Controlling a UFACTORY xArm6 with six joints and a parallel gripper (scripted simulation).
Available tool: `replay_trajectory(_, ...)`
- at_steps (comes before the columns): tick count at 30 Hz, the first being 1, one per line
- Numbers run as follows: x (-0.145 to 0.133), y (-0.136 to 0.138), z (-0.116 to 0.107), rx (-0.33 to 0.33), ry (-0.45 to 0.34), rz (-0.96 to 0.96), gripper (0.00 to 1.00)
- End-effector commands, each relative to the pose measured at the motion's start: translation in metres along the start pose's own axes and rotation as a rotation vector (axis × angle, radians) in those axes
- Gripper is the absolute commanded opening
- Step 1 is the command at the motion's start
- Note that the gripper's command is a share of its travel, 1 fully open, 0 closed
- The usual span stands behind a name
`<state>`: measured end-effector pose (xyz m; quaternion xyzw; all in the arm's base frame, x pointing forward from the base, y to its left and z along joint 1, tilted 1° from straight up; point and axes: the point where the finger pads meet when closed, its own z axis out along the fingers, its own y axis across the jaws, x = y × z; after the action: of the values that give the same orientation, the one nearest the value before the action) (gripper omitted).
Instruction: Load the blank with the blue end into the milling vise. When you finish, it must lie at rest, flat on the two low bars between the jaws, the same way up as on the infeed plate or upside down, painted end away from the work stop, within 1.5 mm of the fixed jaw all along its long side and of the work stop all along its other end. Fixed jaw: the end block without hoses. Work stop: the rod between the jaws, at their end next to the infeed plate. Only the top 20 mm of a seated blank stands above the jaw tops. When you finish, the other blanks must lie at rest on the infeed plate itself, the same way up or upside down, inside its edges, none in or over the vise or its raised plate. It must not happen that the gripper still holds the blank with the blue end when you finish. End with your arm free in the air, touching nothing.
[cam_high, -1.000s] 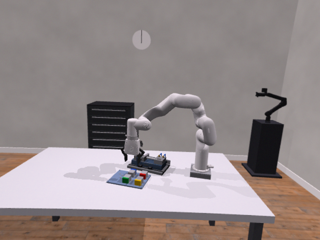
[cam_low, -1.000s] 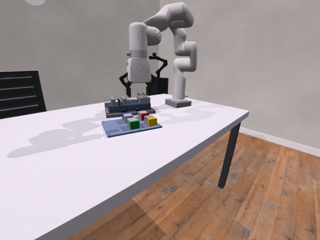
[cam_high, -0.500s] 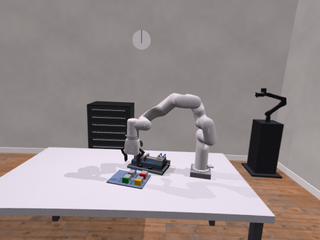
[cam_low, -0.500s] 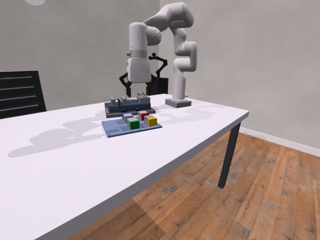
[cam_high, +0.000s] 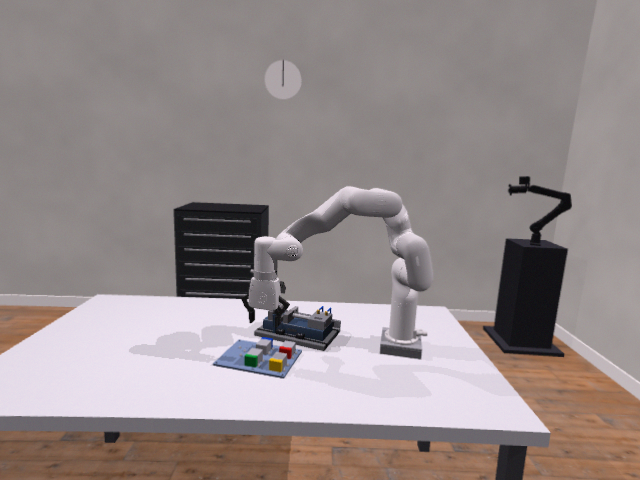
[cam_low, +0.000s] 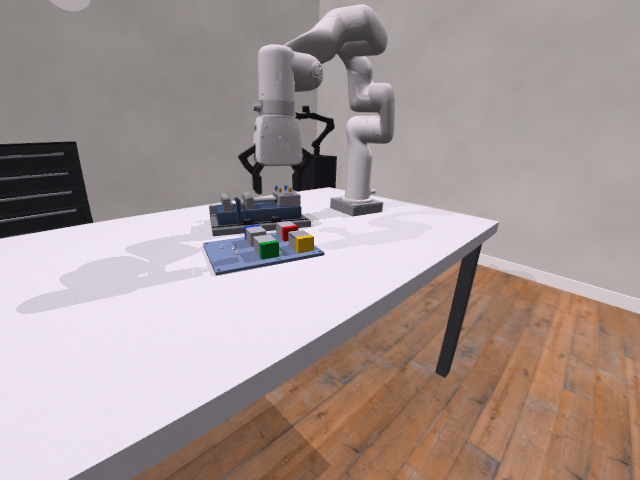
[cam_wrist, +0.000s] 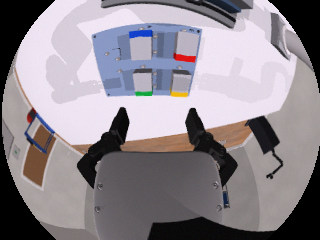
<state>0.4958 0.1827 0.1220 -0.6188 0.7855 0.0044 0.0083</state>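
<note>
The blank with the blue end (cam_high: 264, 346) (cam_low: 255, 237) (cam_wrist: 141, 48) lies on the infeed plate (cam_high: 227, 357) (cam_low: 227, 263) (cam_wrist: 102, 47), its blue end toward the vise (cam_high: 302, 327) (cam_low: 268, 212). My gripper (cam_high: 264, 318) (cam_low: 277, 189) (cam_wrist: 157, 114) is open and empty, pointing down high above the table. In the exterior view it appears above and in front of the vise. The fixed jaw (cam_low: 225, 202) is the block at the vise's left end in that view, with the work stop (cam_low: 237, 207) as a thin dark post beside it. No blank shows between the jaws.
The green-ended blank (cam_high: 251, 359) (cam_low: 267, 249) (cam_wrist: 143, 82), yellow-ended blank (cam_high: 277, 364) (cam_low: 303, 243) (cam_wrist: 180, 84) and red-ended blank (cam_high: 285, 352) (cam_low: 289, 230) (cam_wrist: 186, 45) also lie on the plate, close around the blue-ended one. The hosed block (cam_high: 320, 321) (cam_low: 288, 198) rises at the vise's other end.
</note>
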Motion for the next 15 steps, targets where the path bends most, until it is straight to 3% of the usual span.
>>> replay_trajectory(1,0.000,-0.001,-0.007,0.004,-0.003,0.000,1.00)
replay_trajectory(10,0.010,0.001,-0.051,0.004,-0.003,0.000,1.00)
replay_trajectory(15,0.010,0.001,-0.051,0.004,-0.003,0.000,1.00)
